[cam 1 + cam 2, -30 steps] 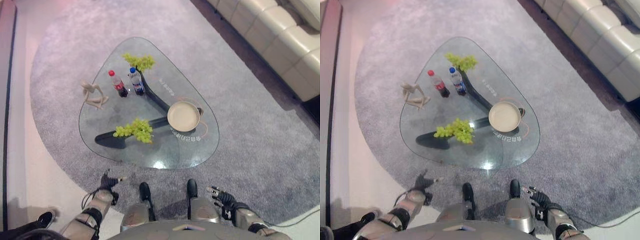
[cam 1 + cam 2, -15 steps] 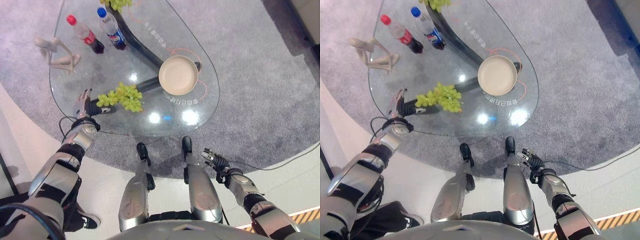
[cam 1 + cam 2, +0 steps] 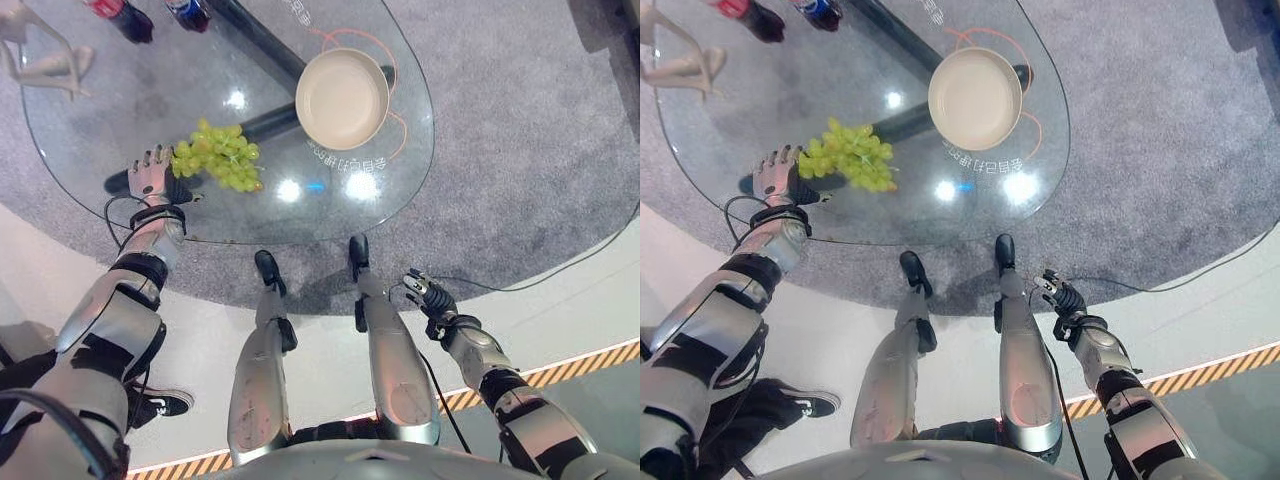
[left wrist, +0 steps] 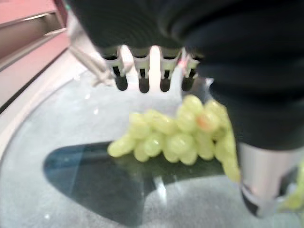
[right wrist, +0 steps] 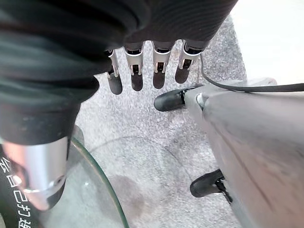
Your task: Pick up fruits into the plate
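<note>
Fingers straight and relaxed, our left hand (image 3: 148, 178) hovers over the near left part of the rounded glass coffee table (image 3: 120, 110), at the left of the head-camera frame, grasping nothing. Its wrist view shows the dark fingertips (image 4: 141, 85) held above the glass, with the loose bunch of green grapes (image 3: 217, 158) lying on the tabletop just past them; we cannot tell whether any fingertip touches the fruit. In the head view the grapes lie immediately to the right of that hand, over the dark curved table base (image 3: 262, 124) seen through the glass.

Further right and higher in the frame, the round cream-coloured plate (image 3: 342, 98) sits on the glass with nothing in it, well apart from the grapes. Along the top edge at upper left we see the lower parts of a red-labelled dark drink bottle (image 3: 122, 17) and a blue-labelled dark drink bottle (image 3: 190, 12), and at the far upper left a pale beige figurine (image 3: 42, 60) stands on the glass.

Our right hand (image 3: 429, 298) hangs at lower right of the frame, off the table and above the grey carpet (image 3: 520, 150), its fingers loosely extended and empty; its wrist view shows the fingertips (image 5: 137, 80) over carpet beside the table's glass edge.
</note>
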### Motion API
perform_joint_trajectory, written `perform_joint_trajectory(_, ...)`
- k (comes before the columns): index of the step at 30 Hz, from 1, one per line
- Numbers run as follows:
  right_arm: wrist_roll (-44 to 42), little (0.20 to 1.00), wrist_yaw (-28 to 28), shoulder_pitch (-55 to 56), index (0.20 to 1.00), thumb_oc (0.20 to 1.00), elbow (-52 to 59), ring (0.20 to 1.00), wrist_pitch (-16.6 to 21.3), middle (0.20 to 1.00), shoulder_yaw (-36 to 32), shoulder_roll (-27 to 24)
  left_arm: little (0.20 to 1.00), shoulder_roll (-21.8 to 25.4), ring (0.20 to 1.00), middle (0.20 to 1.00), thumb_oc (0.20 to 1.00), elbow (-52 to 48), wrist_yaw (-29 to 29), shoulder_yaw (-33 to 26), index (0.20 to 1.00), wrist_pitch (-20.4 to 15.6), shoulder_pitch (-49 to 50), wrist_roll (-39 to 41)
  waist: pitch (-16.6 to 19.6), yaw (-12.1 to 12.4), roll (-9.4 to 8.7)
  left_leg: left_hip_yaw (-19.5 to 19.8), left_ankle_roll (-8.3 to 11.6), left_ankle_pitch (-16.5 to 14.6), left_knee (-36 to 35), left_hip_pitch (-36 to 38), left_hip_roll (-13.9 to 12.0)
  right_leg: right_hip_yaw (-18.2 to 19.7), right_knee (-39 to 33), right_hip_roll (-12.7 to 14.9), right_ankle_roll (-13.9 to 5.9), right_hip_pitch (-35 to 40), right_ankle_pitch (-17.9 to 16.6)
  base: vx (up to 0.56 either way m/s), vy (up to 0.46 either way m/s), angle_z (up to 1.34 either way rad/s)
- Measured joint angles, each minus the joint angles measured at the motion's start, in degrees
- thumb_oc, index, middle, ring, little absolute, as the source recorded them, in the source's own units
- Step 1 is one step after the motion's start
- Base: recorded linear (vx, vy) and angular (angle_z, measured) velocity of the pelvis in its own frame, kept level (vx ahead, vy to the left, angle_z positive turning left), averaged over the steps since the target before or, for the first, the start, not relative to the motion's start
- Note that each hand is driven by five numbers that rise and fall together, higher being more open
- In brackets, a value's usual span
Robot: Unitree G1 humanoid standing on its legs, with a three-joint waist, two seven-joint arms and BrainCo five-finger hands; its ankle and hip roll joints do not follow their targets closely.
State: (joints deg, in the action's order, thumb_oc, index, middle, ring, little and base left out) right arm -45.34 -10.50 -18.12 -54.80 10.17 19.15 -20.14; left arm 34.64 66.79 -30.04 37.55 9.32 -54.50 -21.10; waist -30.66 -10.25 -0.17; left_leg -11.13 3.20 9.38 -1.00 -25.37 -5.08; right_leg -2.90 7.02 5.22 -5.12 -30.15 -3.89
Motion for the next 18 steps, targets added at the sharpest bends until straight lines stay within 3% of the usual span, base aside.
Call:
perform_joint_trajectory(9, -4.0, 1.0, 0.03, -0.74, 1.0, 1.0, 4.8, 1.0, 1.49, 1.0, 1.9, 0.09, 1.0, 0.6, 1.0, 1.0, 1.0, -0.12, -1.24, 2.23, 1.0, 8.16, -7.38, -5.15, 0.18, -1.27, -0.74, 0.15, -0.33, 1.15, 1.9, -7.9, -0.18, 0.4, 3.87, 0.03, -0.1, -8.7, 0.1, -0.01, -0.043, 0.01)
perform_joint_trajectory(18, -7.06, 1.0, -1.08, -0.75, 1.0, 1.0, 6.88, 1.0, 2.37, 1.0, 1.94, 0.26, 1.0, 1.95, 1.0, 1.0, 1.0, -0.12, -3.35, 2.19, 1.0, 13.03, -9.48, -9.01, 0.32, -2.32, -1.7, 0.49, -0.33, 1.67, 2.84, -11.66, -0.26, 0.34, 5.31, 0.05, 0.12, -12.55, -0.08, 0.0, -0.014, 0.01)
